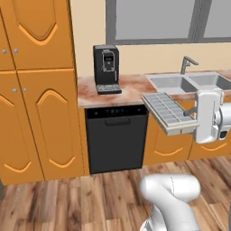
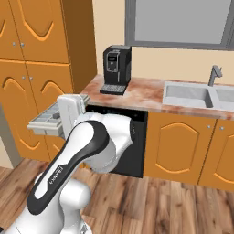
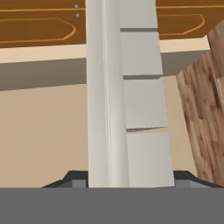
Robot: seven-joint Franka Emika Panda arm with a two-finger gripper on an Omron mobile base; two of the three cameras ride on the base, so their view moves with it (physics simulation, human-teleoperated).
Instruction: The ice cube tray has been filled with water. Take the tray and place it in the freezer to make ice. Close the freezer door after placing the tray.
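The ice cube tray (image 1: 166, 111), pale grey-white with a grid of small cells, hangs in the air in front of the counter, level with the dishwasher's top. My gripper (image 1: 193, 122) is shut on its end, the white hand standing upright beside it. From the right base view the tray (image 2: 45, 120) sticks out to the left of the hand (image 2: 71, 111). In the hand view the tray (image 3: 118, 109) runs straight up from between my fingertips (image 3: 73, 180). A plain grey panel (image 2: 8, 137) shows at the far left edge; I cannot tell whether it is the freezer.
A black coffee machine (image 1: 106, 68) stands on the marble counter (image 1: 131, 88) above the black dishwasher (image 1: 116, 137). A steel double sink (image 1: 189, 82) with a faucet lies to the right. Tall orange cabinets (image 1: 34, 90) fill the left. Wooden floor (image 1: 81, 198) lies below.
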